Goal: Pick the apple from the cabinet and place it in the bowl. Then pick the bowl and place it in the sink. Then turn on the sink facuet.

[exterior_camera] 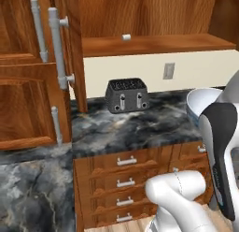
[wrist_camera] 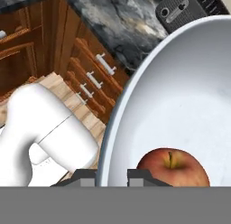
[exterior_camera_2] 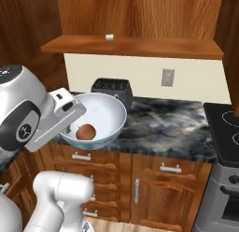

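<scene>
Dark marbled counter (exterior_camera_2: 172, 128) beyond and below the tool, wood drawers (exterior_camera: 126, 179) under it, open cabinet (exterior_camera_2: 140, 46) shelf high above with a small pale cylinder (exterior_camera_2: 109, 37) on it, toaster (exterior_camera: 127, 95) just behind the load. No sink or faucet anywhere ahead, so judged to lie off to one side, direction not readable from here. Bowl (exterior_camera_2: 105, 112) carried clear of the counter, out in front of the gripper (wrist_camera: 111, 178), mouth up with a slight tilt toward the hand, round and so without a long axis. Gripper clamped on the bowl's near rim, one fingertip (wrist_camera: 83, 178) outside the wall and the other inside. Apple (wrist_camera: 173, 168) resting inside on the bowl floor, just past the inner finger, stem up. Next move judged to hinge on keeping the rim level while swinging sideways, lest the apple roll out.
</scene>
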You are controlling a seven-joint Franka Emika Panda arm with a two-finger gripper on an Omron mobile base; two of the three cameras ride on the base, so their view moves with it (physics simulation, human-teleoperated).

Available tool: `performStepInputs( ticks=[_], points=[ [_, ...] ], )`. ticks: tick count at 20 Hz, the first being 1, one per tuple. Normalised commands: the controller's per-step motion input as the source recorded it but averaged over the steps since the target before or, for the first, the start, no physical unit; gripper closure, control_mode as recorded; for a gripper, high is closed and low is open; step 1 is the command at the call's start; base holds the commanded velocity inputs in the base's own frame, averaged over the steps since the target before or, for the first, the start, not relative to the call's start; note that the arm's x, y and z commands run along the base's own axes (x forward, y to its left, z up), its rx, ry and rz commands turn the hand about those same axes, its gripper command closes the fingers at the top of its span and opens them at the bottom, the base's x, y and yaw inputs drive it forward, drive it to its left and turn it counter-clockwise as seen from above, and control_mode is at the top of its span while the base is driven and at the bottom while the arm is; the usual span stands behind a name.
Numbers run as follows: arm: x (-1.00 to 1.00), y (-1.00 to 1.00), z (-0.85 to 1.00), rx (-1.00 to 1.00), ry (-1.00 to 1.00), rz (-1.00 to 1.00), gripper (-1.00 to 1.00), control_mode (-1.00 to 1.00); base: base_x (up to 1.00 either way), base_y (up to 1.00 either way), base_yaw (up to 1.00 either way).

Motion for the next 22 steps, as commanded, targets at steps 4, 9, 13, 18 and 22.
performStepInputs(
  ticks=[4, 9, 13, 18, 22],
  points=[
    [0.0, 0.0, 0.0, 0.0, 0.0, 0.0, 1.0, 1.0, -0.51, -0.33, -0.58],
    [0.0, 0.0, 0.0, 0.0, 0.0, 0.0, 1.0, 1.0, -0.01, -0.34, -0.77],
    [0.0, 0.0, 0.0, 0.0, 0.0, 0.0, 1.0, 1.0, 0.0, -0.23, -0.82],
    [0.0, 0.0, 0.0, 0.0, 0.0, 0.0, 1.0, 1.0, 0.0, -0.23, -0.84],
    [0.0, 0.0, 0.0, 0.0, 0.0, 0.0, 1.0, 1.0, 0.0, -0.33, -0.83]
  ],
)
